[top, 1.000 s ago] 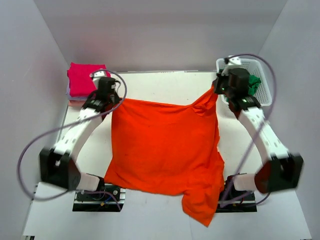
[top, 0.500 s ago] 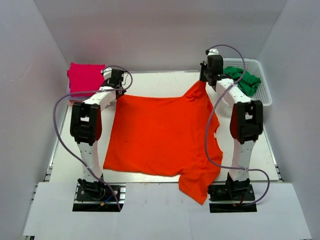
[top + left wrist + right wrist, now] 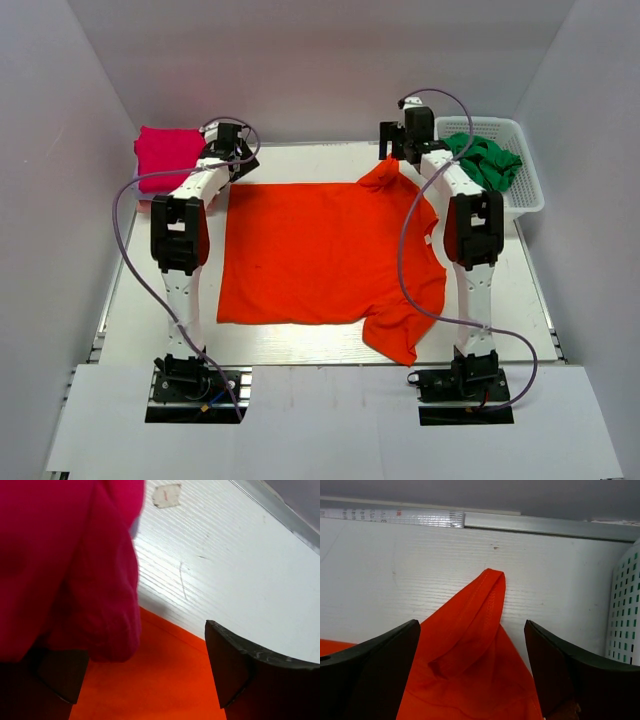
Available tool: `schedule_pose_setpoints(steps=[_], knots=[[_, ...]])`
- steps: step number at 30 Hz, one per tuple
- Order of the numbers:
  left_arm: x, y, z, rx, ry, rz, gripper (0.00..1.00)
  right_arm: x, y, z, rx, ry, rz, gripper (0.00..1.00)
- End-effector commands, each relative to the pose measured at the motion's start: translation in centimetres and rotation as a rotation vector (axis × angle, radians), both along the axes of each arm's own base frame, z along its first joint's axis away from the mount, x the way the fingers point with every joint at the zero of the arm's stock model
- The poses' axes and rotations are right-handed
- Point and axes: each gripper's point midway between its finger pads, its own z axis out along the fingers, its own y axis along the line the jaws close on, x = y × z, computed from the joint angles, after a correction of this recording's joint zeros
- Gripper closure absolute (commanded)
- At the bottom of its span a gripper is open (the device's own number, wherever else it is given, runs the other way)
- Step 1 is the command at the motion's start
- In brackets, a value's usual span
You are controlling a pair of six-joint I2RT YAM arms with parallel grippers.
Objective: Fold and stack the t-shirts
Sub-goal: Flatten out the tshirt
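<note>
A bright orange-red t-shirt (image 3: 320, 250) lies spread flat on the white table, one sleeve trailing toward the near right. My left gripper (image 3: 228, 150) stands open over its far left corner, and cloth (image 3: 150, 680) lies loose between the fingers (image 3: 240, 670). My right gripper (image 3: 400, 148) stands open over the far right corner. That corner is a bunched, pointed fold (image 3: 475, 645) lying free between the fingers (image 3: 375, 665). A folded magenta t-shirt (image 3: 165, 155) sits at the far left, close beside the left gripper (image 3: 145, 670). A green t-shirt (image 3: 485, 160) lies crumpled in the basket.
The white perforated basket (image 3: 530, 190) stands at the far right, and its wall (image 3: 627, 610) is just right of the right gripper (image 3: 472, 665). The magenta cloth (image 3: 65, 565) overhangs the left finger. Grey walls enclose the table on three sides, with a metal rail along the back edge.
Both arms reached farther back and drew the orange-red t-shirt flat. Both grippers then opened and let go of its far corners.
</note>
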Motion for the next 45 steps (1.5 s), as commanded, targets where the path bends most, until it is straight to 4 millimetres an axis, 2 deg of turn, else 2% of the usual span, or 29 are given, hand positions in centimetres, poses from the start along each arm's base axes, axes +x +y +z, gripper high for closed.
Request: schedule_pose_setpoints(steps=[1, 2, 3, 4, 5, 6, 7, 8, 10, 13, 14, 15, 16, 17, 18, 19, 20, 21, 22, 24, 25, 28, 33, 38, 39, 41, 42, 43, 45], knots=[[0.2, -1.7, 5.5, -0.043, -0.095, -0.102, 0.0, -1.2, 1.2, 8.0, 0.037, -0.109, 0.075, 0.1], [-0.4, -2.4, 6.0, -0.047, -0.101, -0.131, 0.0, -1.9, 1.2, 7.5, 0.034, -0.082, 0.067, 0.1], [-0.7, -2.6, 6.2, -0.056, -0.105, -0.14, 0.0, -3.0, 1.2, 8.6, 0.056, -0.08, 0.066, 0.1], [-0.9, -3.9, 6.4, -0.074, -0.11, -0.191, 0.0, -3.5, 1.0, 8.5, 0.069, -0.063, 0.055, 0.1], [-1.6, -4.3, 5.6, -0.087, -0.092, -0.221, 0.0, -5.1, 0.8, 5.7, 0.059, 0.017, 0.043, 0.1], [-2.1, -6.1, 5.8, -0.135, -0.095, -0.285, 0.0, -6.0, 0.8, 6.9, 0.091, 0.014, 0.029, 0.1], [-2.6, -6.5, 5.0, -0.153, -0.074, -0.304, 0.0, -6.6, 0.7, 6.6, 0.099, 0.032, 0.023, 0.1], [-3.1, -6.8, 4.0, -0.165, -0.052, -0.316, 0.0, -8.3, 0.6, 3.4, 0.1, 0.115, 0.023, 0.1], [-4.2, -7.6, 3.1, -0.186, -0.01, -0.328, 0.0, -9.6, 0.7, 3.8, 0.123, 0.125, 0.018, 0.1], [-5.5, -7.6, 1.5, -0.175, 0.066, -0.321, 0.0, -12.4, 0.4, 0.7, 0.122, 0.214, -0.003, 0.1], [-6.2, -7.2, 1.1, -0.164, 0.086, -0.31, 0.0, -13.0, 0.5, 1.3, 0.125, 0.209, -0.001, 0.1], [-6.7, -7.6, 1.1, -0.157, 0.092, -0.325, 0.0, -14.2, 0.5, -0.4, 0.123, 0.251, 0.001, 0.1], [-7.3, -8.0, 1.0, -0.156, 0.099, -0.334, 0.0, -14.7, 0.6, -0.6, 0.122, 0.259, 0.0, 0.1], [-8.5, -7.7, 0.0, -0.155, 0.137, -0.331, 0.0, -15.3, 0.8, 0.2, 0.126, 0.252, 0.006, 0.1], [-9.2, -8.3, 1.0, -0.161, 0.124, -0.349, 0.0, -16.8, 0.6, -1.6, 0.126, 0.297, -0.006, 0.1], [-10.0, -8.3, 1.0, -0.169, 0.131, -0.355, 0.0, -17.5, 1.2, -1.8, 0.15, 0.316, 0.014, 0.1], [-11.8, -8.4, -0.3, -0.167, 0.174, -0.362, 0.0, -18.3, 1.7, -1.3, 0.159, 0.307, 0.027, 0.1], [-12.5, -8.5, -0.3, -0.175, 0.171, -0.369, 0.0, -19.5, 1.7, -2.5, 0.172, 0.346, 0.013, 0.1], [-14.5, -8.7, -0.6, -0.19, 0.194, -0.378, 0.0, -20.9, 1.8, -3.9, 0.173, 0.381, 0.017, 0.1], [-15.7, -9.0, -0.7, -0.205, 0.187, -0.384, 0.0, -22.6, 1.8, -4.4, 0.19, 0.398, 0.001, 0.1], [-17.1, -8.8, -2.0, -0.218, 0.217, -0.362, 0.0, -23.6, 1.5, -5.5, 0.182, 0.424, -0.007, 0.1], [-17.6, -8.5, -2.2, -0.226, 0.2, -0.333, 0.0, -25.5, 1.0, -7.0, 0.175, 0.452, -0.037, 0.1], [-17.0, -7.1, -3.7, -0.161, 0.244, -0.267, 0.0, -24.9, -0.3, -8.2, 0.135, 0.452, -0.108, 0.1], [-15.4, -5.6, -5.5, -0.122, 0.276, -0.202, 0.0, -22.4, -1.1, -9.0, 0.066, 0.461, -0.16, 0.1], [-14.5, -5.6, -5.1, -0.115, 0.26, -0.197, 0.0, -21.7, -1.0, -8.7, 0.064, 0.452, -0.165, 0.1], [-13.9, -5.5, -5.4, -0.097, 0.272, -0.195, 0.0, -21.3, -1.4, -10.0, 0.027, 0.474, -0.178, 0.1], [-13.0, -5.7, -5.5, -0.097, 0.272, -0.195, 0.0, -20.1, -1.2, -9.1, 0.031, 0.45, -0.179, 0.1], [-12.8, -5.7, -5.7, -0.091, 0.28, -0.201, 0.0, -20.0, -1.4, -10.1, 0.013, 0.469, -0.183, 0.1], [-11.5, -6.0, -5.1, -0.093, 0.26, -0.203, 0.0, -18.6, -1.7, -9.1, -0.02, 0.449, -0.194, 0.1]])
